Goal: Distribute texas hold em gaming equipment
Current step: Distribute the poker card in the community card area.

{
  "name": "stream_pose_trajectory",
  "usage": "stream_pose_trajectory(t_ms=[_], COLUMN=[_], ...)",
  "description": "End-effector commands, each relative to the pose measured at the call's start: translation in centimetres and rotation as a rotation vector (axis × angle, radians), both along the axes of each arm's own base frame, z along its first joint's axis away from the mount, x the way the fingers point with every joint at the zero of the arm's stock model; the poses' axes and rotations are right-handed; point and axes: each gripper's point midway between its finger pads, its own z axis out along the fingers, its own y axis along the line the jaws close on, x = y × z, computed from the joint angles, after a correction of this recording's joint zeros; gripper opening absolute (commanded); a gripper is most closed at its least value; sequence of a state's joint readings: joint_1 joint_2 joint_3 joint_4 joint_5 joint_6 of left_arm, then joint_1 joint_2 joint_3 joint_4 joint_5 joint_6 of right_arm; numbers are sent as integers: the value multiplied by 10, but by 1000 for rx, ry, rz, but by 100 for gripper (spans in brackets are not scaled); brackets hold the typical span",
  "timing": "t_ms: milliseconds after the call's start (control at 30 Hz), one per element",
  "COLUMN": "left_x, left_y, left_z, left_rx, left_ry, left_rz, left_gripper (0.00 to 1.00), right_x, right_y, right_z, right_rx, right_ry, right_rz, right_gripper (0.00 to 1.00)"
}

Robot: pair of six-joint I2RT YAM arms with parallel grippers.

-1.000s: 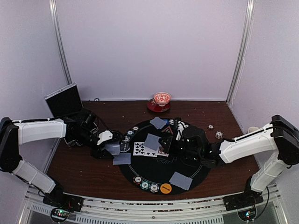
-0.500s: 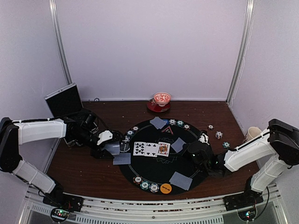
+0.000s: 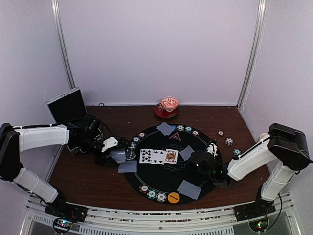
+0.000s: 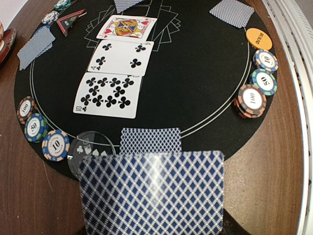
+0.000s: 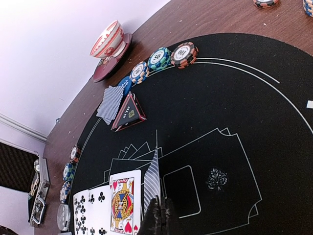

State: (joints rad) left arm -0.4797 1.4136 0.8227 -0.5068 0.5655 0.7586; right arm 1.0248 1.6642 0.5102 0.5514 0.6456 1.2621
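Note:
In the left wrist view a deck of blue-backed playing cards (image 4: 151, 196) fills the bottom and hides my left gripper's fingers; in the top view my left gripper (image 3: 115, 155) is shut on it at the mat's left edge. One face-down card (image 4: 150, 141) lies just ahead of the deck. Ten of clubs (image 4: 108, 95), four of clubs (image 4: 121, 58) and king of hearts (image 4: 127, 27) lie face up in a row. My right gripper (image 5: 164, 215) is shut on a single card (image 5: 152, 181), held on edge just right of the king (image 5: 122, 200). Poker chips (image 4: 252, 100) sit on the mat's rim.
The black mat (image 3: 161, 182) carries face-down cards (image 3: 189, 189), an orange disc (image 3: 173, 198) and a triangular marker (image 5: 129, 112). A red-and-white bowl (image 3: 169, 104) stands at the back. Loose chips (image 3: 229, 141) lie right of the mat, and an open case (image 3: 67, 105) stands at the left.
My right gripper has carried a face-down card from over the face-up row rightward, to just past the king. The left arm and deck have not moved.

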Motion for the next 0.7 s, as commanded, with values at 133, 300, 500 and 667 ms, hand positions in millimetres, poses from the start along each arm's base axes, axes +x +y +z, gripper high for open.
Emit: stream_pose_trajectory(t_ms=[133,300,500,667], left_x=[-3,-2,-2,-2], left_y=[-4,-5,-5,-5], left_z=[5,5,5,5], left_rx=[-25,-26,-26,-26], left_ry=[-11,-13,-13,-13], left_rz=[-24,-25,-26,-25], left_gripper=[58,58,58,58], right_x=[11,14,13,9], right_y=[-9,-10,3,3], right_z=[1,-7,-25,-32], right_rx=[65,96,101,100], right_ry=[-16,3,53,75], right_rz=[-86,-98,-49,-28], right_gripper=[0,0,7,21])
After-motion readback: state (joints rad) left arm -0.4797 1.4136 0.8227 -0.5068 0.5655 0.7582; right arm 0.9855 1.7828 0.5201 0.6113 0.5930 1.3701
